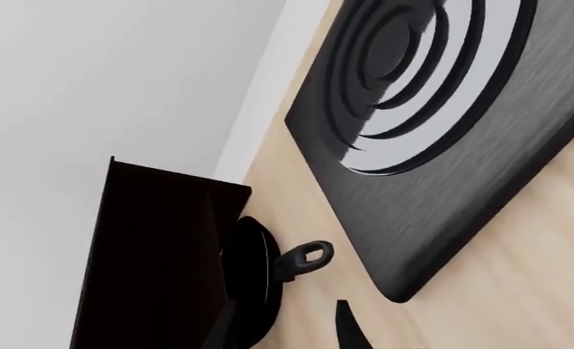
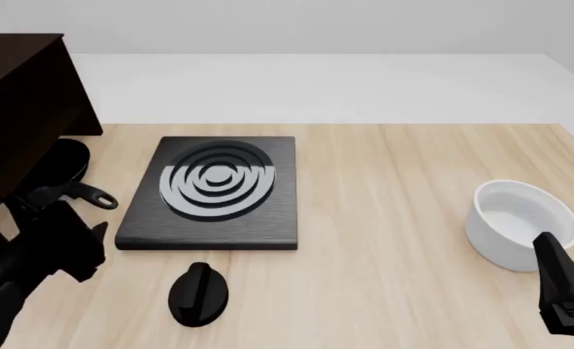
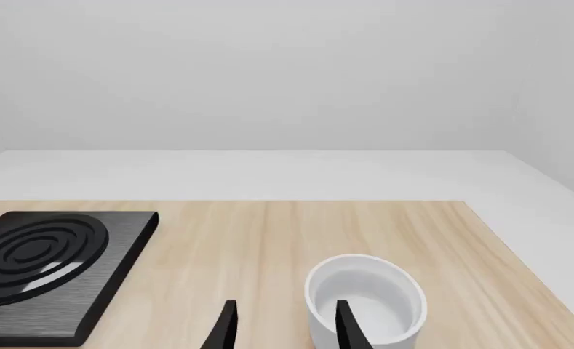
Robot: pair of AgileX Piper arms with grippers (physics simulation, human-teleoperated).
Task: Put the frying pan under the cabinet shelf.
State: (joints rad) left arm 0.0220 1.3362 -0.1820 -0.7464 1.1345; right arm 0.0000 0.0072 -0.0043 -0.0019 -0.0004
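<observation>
The frying pan (image 2: 65,161) lies at the table's left edge with its round black body partly in the low gap of the dark cabinet shelf (image 2: 20,109). Its thin handle (image 2: 94,195) sticks out toward the stove plate. In the left wrist view the pan (image 1: 248,283) sits against the cabinet shelf (image 1: 150,247), and the handle's holed end (image 1: 311,255) is free. My left gripper (image 2: 94,247) hovers open and empty just on the near side of the handle, not touching it. My right gripper (image 2: 556,280) is open and empty at the near right, beside the bowl.
A flat black stove plate (image 2: 219,193) with grey rings lies left of centre. A small black knob (image 2: 199,291) rests in front of it. A white bowl (image 2: 524,222) stands at the right, just beyond my right gripper's fingers (image 3: 347,323).
</observation>
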